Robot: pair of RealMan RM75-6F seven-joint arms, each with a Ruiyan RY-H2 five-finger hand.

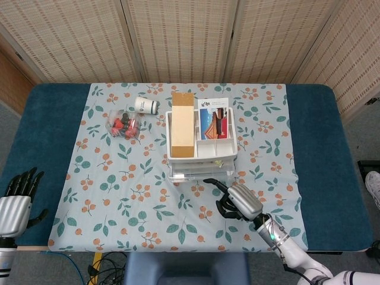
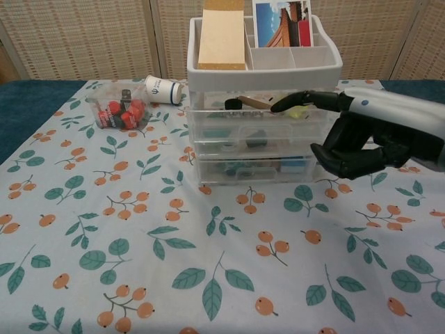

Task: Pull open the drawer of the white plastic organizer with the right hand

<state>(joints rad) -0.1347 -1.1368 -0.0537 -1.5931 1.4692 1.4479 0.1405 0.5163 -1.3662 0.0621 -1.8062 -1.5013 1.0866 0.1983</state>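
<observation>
The white plastic organizer (image 1: 202,155) (image 2: 264,68) stands mid-table with three clear drawers. Its top drawer (image 2: 261,120) sticks out a little and shows a yellow item and a dark tool inside. My right hand (image 2: 368,139) (image 1: 238,200) hovers in front of the organizer, to its right. One finger (image 2: 302,101) stretches left over the top drawer's front rim; the others are curled in and hold nothing. Whether the fingertip touches the rim I cannot tell. My left hand (image 1: 18,191) hovers at the table's near left edge with fingers apart, empty.
A tan box (image 2: 221,38) and a postcard (image 2: 281,21) stand in the organizer's top tray. A white paper cup (image 2: 164,89) lies on its side and a clear box of red items (image 2: 119,110) sits at the back left. A floral cloth (image 2: 139,243) covers the table.
</observation>
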